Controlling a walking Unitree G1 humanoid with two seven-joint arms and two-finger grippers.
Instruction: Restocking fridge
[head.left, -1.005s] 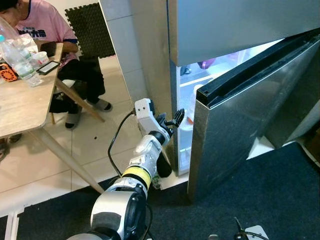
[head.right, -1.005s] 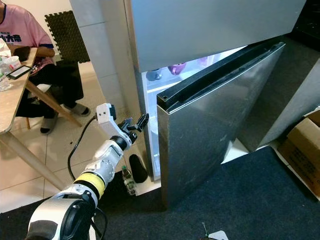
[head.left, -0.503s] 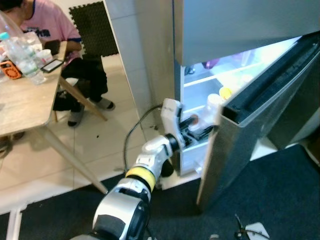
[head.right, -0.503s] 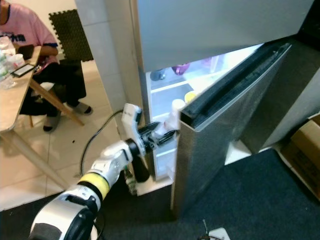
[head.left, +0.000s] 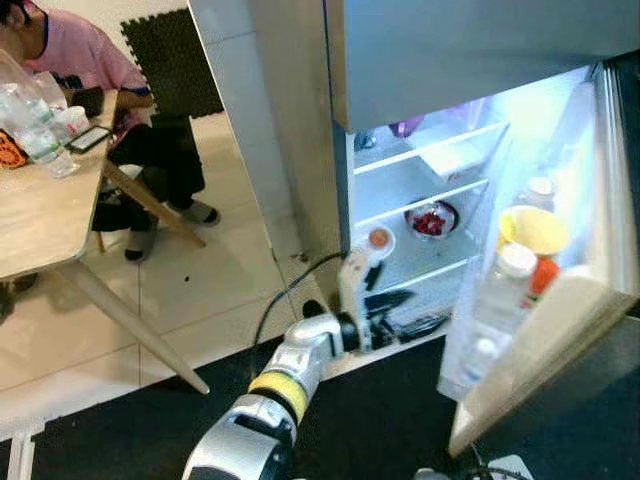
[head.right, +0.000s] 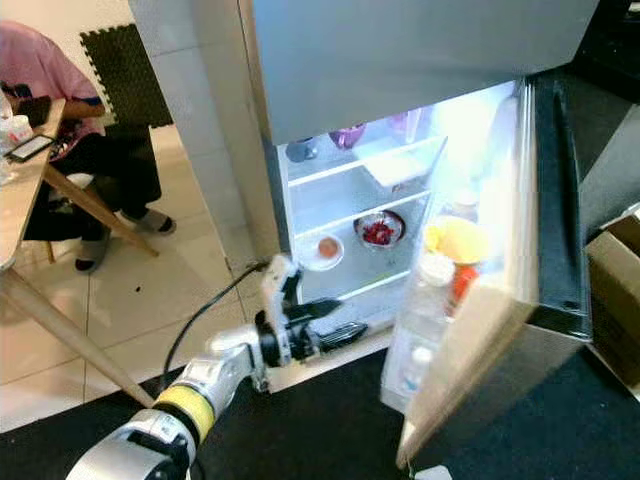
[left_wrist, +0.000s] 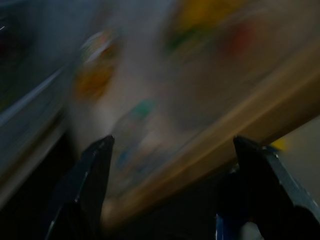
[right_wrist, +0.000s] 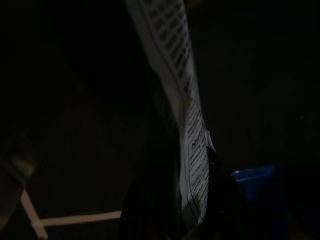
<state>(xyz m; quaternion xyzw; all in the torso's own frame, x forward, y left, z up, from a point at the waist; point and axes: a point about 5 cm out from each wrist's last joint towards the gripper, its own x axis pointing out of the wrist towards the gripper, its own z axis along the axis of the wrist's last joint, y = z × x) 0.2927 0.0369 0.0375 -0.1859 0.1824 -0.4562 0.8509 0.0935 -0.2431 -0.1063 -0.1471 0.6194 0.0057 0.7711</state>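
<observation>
The fridge's lower door stands wide open to the right. Its shelf carries a clear white-capped bottle, a yellow container and other bottles. On the lit shelves sit a bowl of red food, a small dish with an orange item and a purple bowl. My left gripper hangs open low in front of the fridge's bottom edge, holding nothing. In the left wrist view its fingers stand wide apart before the blurred door shelf. The right wrist view is dark, with a printed white label.
A person in a pink shirt sits at a wooden table at the left, with bottles and a phone on it. A cardboard box stands at the right. A black mat covers the floor near me.
The fridge door has swung from almost shut to wide open. My left gripper has dropped from the door's edge to low in front of the fridge. The camera shifted too.
</observation>
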